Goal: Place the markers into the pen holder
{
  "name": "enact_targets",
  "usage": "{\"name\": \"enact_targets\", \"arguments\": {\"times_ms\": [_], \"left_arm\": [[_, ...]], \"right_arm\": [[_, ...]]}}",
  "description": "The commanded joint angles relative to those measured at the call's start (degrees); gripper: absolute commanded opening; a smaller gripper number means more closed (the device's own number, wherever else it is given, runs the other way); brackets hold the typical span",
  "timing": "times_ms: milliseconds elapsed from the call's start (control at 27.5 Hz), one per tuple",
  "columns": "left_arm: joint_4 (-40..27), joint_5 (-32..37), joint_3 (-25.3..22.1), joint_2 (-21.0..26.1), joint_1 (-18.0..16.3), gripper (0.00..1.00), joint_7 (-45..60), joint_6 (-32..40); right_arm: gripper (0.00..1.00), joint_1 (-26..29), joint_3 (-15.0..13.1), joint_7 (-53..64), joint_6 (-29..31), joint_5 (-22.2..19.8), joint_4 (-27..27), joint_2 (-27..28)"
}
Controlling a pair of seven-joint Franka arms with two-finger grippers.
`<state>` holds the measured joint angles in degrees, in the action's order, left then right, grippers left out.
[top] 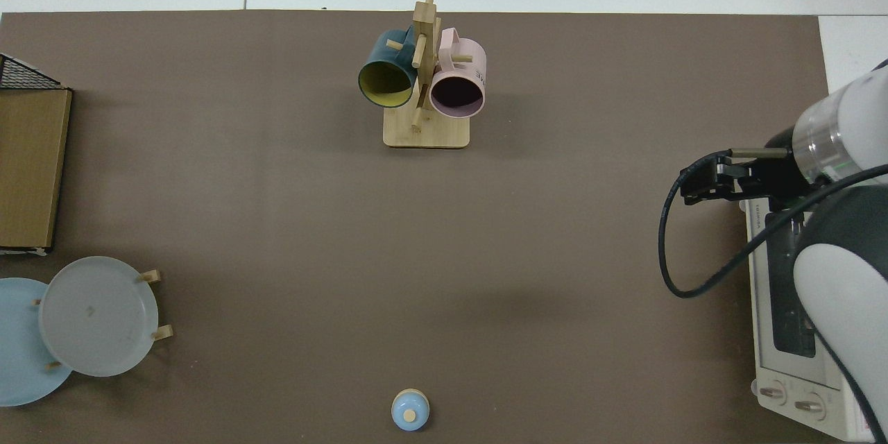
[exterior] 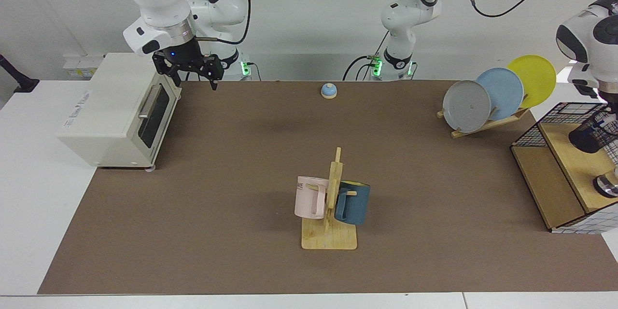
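Left arm at the pen holder, right arm waiting by the toaster oven

The left gripper sits right above the black mesh pen holder, which stands upright on the wire basket's wooden shelf; its opening and any marker in it cannot be made out. The right gripper hangs empty, fingers parted, beside the toaster oven.

The right arm waits, bent downward, its tool hanging above the tabletop with fingers spread apart. The left arm reaches out to the facing view's far right edge, where its tool is cut off from sight.
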<state>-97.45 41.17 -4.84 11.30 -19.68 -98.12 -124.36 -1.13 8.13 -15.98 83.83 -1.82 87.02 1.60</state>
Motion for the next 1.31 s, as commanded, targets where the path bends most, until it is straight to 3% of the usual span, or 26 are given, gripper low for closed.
{"name": "enact_targets", "arguments": {"times_ms": [0,363,581,690,981,1272], "left_arm": [[-0.6,-1.2,-0.5,-0.3,0.1,0.41,-1.4,-1.6],[1.0,-1.2,-0.9,-0.5,0.5,0.43,-1.2,-1.0],[3.3,-2.0,-5.7,-1.6,4.7,0.45,-1.4,-0.4],[3.3,-6.0,-7.2,-4.2,6.7,0.45,-1.3,0.5],[3.7,-16.3,-11.9,-10.7,16.2,0.49,-0.1,12.3],[7.3,-20.2,-11.3,-12.7,20.3,0.53,14.2,28.3]], "right_arm": [[1.00,1.0,0.7,-0.8,0.7,0.2,1.3,-1.1],[1.00,1.0,0.7,-0.8,0.7,0.2,1.3,-1.1],[1.00,1.0,0.7,-0.8,0.7,0.2,1.3,-1.1],[1.00,1.0,0.7,-0.8,0.7,0.2,1.3,-1.1],[1.00,1.0,0.7,-0.8,0.7,0.2,1.3,-1.1],[1.00,1.0,0.7,-0.8,0.7,0.2,1.3,-1.1]]}}
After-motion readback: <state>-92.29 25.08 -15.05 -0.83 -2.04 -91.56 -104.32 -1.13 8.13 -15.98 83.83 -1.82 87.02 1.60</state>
